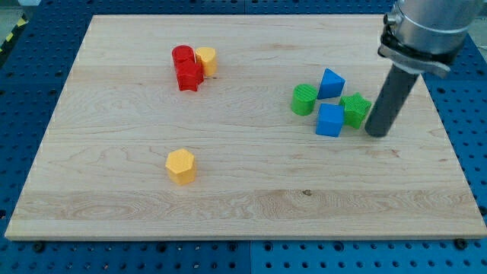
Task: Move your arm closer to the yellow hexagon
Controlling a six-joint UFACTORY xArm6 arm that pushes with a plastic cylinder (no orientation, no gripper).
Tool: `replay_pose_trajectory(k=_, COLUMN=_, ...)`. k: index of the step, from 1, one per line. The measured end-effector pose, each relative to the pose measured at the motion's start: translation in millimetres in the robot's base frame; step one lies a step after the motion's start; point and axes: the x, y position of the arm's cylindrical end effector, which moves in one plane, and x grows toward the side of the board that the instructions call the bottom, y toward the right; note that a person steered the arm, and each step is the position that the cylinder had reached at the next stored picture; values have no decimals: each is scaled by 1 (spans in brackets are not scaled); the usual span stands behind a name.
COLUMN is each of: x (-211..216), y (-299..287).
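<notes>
The yellow hexagon (pixel 181 166) lies on the wooden board (pixel 114 205) at the lower left of centre. My tip (pixel 376 132) stands at the view's right, far from the hexagon, right beside a green star-shaped block (pixel 355 109). A second yellow block (pixel 206 59), heart-shaped, sits near the view's top beside a red cylinder (pixel 182 55) and a red star-shaped block (pixel 189 76).
A cluster lies just left of my tip: a green cylinder (pixel 304 100), a blue triangular block (pixel 330 83) and a blue cube (pixel 330 120). The arm's grey body (pixel 426 27) hangs over the board's top right corner. A blue pegboard (pixel 464 91) surrounds the board.
</notes>
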Motion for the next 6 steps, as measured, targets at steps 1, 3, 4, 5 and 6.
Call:
replay_pose_trajectory(k=1, x=50, y=-25)
replay_pose_trajectory(k=3, x=96, y=-162)
replay_pose_trajectory(k=4, x=100, y=-235)
replay_pose_trajectory(k=5, x=100, y=-299)
replay_pose_trajectory(k=6, x=96, y=-300)
